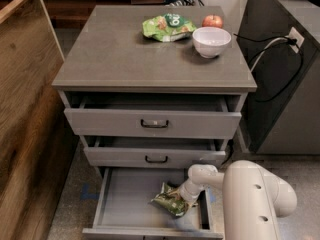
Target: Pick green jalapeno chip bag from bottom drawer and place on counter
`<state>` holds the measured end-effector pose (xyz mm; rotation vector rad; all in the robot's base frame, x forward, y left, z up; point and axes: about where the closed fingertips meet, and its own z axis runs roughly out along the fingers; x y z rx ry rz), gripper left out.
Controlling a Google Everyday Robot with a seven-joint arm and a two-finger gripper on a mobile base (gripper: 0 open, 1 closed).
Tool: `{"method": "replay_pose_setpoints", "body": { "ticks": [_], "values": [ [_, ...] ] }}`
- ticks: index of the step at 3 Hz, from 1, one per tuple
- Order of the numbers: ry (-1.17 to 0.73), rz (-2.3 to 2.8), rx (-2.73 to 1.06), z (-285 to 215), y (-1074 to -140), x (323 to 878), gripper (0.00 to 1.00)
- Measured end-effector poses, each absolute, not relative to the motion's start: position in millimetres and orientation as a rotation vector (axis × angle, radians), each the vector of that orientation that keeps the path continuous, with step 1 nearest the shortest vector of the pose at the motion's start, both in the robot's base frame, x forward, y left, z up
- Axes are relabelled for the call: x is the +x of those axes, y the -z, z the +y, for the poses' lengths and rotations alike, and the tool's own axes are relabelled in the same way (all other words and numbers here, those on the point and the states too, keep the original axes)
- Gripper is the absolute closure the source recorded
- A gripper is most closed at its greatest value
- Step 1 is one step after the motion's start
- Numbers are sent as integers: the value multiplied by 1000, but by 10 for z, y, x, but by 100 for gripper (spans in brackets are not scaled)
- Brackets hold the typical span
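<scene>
The bottom drawer is pulled out, a wide shallow grey box. The dark olive-green jalapeno chip bag lies crumpled on its floor at the right. My white arm reaches down from the lower right, and my gripper is in the drawer at the bag's right edge, touching it. The bag hides the gripper's tip. The counter is the flat grey top of the cabinet.
On the counter's far right are a lime-green bag, a white bowl and a red apple. Two upper drawers stand slightly open. A wooden panel stands left. A dark cabinet with a cable stands right.
</scene>
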<state>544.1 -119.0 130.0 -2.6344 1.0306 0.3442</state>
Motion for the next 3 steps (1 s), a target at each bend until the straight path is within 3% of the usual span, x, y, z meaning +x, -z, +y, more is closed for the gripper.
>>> {"method": "replay_pose_setpoints", "body": {
  "ticks": [1,3],
  "values": [
    [-344,1042,-2636,-1232,-1383,5356,100],
    [-253,1037,-2668,-1244,-2027,5112,100]
  ]
}}
